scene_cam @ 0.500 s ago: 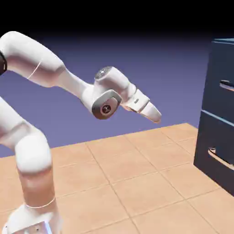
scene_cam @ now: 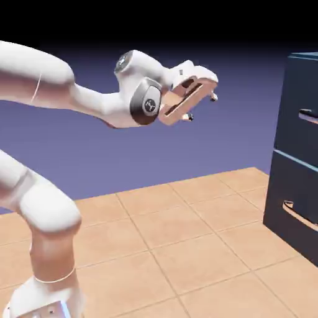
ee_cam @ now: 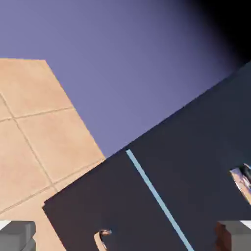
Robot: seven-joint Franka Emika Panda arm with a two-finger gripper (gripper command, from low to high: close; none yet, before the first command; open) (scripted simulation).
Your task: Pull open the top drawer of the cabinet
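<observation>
- Two fingers of the gripper (scene_cam: pixel 202 107) stand spread wide, holding nothing, high above the tiled floor (scene_cam: pixel 186 248).
- Well apart, the cabinet (scene_cam: pixel 298 161) stands at the exterior view's right edge.
- Its top drawer (scene_cam: pixel 303 105) sits shut, pale handle (scene_cam: pixel 307 115) untouched.

Glossy white arm (scene_cam: pixel 93 102), grey joint caps
</observation>
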